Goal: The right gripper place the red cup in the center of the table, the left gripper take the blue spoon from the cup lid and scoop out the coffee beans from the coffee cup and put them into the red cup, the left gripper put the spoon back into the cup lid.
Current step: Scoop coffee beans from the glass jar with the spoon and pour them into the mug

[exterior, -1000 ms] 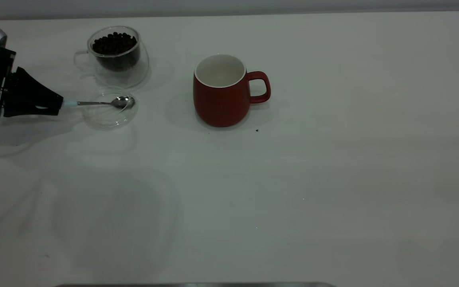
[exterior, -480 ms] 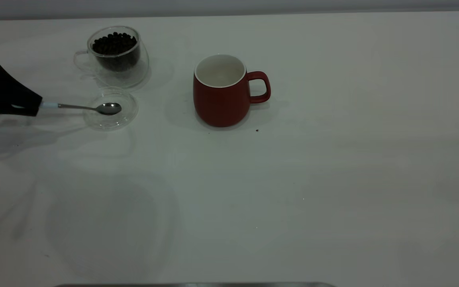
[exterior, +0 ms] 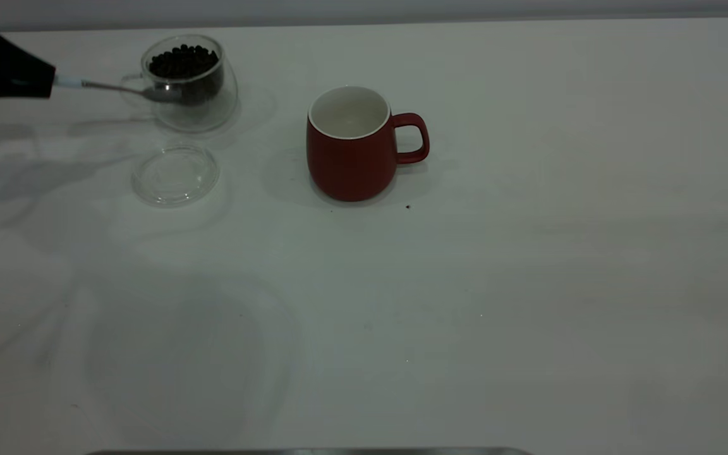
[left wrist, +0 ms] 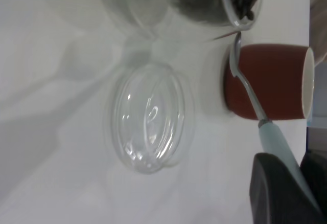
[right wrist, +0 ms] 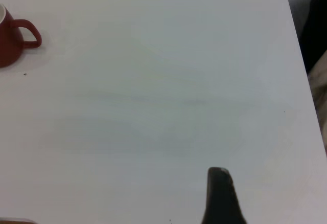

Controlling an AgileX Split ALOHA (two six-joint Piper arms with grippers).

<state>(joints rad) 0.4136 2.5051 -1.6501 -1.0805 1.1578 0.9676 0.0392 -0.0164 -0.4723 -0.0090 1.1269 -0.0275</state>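
Note:
My left gripper (exterior: 48,81) is at the far left, lifted off the table, and shut on the blue handle of the spoon (exterior: 117,88). The spoon's metal bowl is against the side of the glass coffee cup (exterior: 190,95), just under its rim; I cannot tell if they touch. The cup is full of coffee beans (exterior: 184,60). In the left wrist view the spoon (left wrist: 276,142) runs from my left gripper (left wrist: 301,183) towards the glass cup (left wrist: 204,4). The clear lid (exterior: 175,174) lies empty in front of the cup. The red cup (exterior: 351,158) stands upright mid-table, handle to the right. My right gripper (right wrist: 219,198) hangs over bare table, far from the red cup (right wrist: 7,40).
A single loose bean (exterior: 407,206) lies on the table by the red cup's front right. The white table (exterior: 528,284) stretches bare to the right and front. The lid also shows in the left wrist view (left wrist: 150,116), beside the red cup (left wrist: 265,81).
My left gripper has lifted the spoon out of the lid and carried it back and up to the glass cup's side. The lid now lies empty. The red cup has not moved.

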